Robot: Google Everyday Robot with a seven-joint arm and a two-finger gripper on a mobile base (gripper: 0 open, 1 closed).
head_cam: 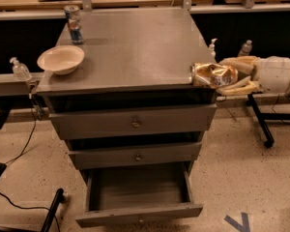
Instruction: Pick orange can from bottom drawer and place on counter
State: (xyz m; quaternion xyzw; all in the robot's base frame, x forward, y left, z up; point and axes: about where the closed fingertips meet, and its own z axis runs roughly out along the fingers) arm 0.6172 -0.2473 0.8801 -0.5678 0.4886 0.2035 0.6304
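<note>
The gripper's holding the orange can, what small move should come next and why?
Probably carry the gripper slightly up and inward, bringing the orange can over the counter. The fingers are clamped on the can, which hangs level with the counter's front right corner, barely over its edge, so it cannot be set down yet.

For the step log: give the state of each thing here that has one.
gripper: shut on the orange can, at the counter's right front corner.
orange can: held, on its side.
bottom drawer: open.
middle drawer: shut.
top drawer: shut.
bowl: upright.
blue can: upright.
</note>
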